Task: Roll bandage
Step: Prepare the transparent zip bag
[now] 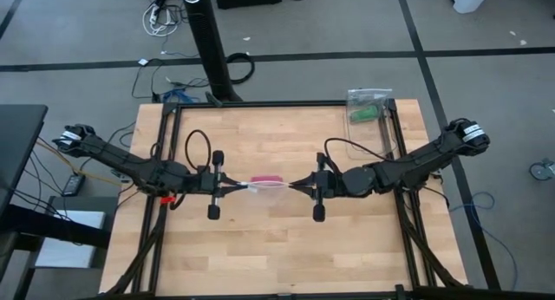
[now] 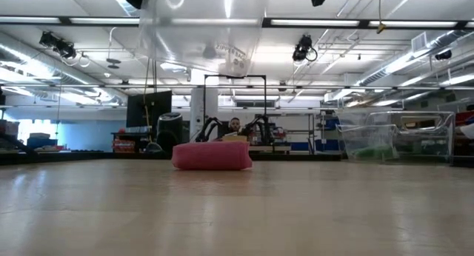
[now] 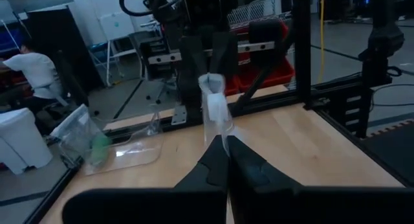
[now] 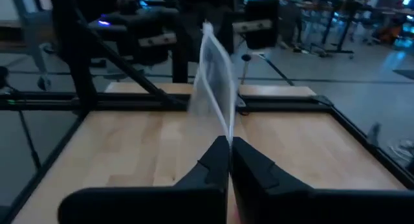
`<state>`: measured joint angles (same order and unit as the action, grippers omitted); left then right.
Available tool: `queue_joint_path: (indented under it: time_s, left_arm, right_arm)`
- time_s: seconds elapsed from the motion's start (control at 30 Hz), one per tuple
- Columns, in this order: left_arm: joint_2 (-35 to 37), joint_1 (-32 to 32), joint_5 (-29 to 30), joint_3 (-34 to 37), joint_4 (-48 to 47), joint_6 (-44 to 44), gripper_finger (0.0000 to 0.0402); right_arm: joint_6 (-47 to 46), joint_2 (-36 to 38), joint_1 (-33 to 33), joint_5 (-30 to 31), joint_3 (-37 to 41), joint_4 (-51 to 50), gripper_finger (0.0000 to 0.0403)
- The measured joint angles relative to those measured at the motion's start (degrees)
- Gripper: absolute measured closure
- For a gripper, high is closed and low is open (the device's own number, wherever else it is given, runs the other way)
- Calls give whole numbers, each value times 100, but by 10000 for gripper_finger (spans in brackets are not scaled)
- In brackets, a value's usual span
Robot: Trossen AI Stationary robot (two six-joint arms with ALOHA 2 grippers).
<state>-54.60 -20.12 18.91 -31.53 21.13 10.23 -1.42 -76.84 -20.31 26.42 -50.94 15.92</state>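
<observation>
The magenta-pink bandage (image 1: 266, 179) lies as a small lump on the wooden table, near its middle; the low view shows it resting flat on the tabletop (image 2: 211, 155). A clear crinkly plastic bag (image 1: 267, 186) is held up between my two grippers, just above and on the near side of the bandage; it also shows in the low view (image 2: 200, 34). My left gripper (image 1: 246, 188) is shut on the bag's left end. My right gripper (image 1: 295, 185) is shut on its right end. My left gripper pinches the clear bag's left edge (image 3: 218, 132) between its two shut fingers, coming level from the table's left. The bag is lifted clear of the table and stretches away toward the other gripper. My right gripper pinches the bag's right edge (image 4: 226, 128) between its two shut fingers, coming level from the table's right. The bag stands on edge before the fingers, clear of the table.
A second clear bag with a green roll (image 1: 368, 111) lies at the table's far right corner; it also shows in the left wrist view (image 3: 97, 146). A black frame rail (image 1: 260, 104) runs around the table. A person sits beyond the table (image 3: 32, 68).
</observation>
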Motion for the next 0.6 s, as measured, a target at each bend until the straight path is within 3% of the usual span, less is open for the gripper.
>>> queue_joint_path:
  time_s: [0.6]
  left_arm:
    - [-815,289,71,-7,343,-174,401]
  right_arm:
    - [163,-812,934,-1766,-86,1059,400]
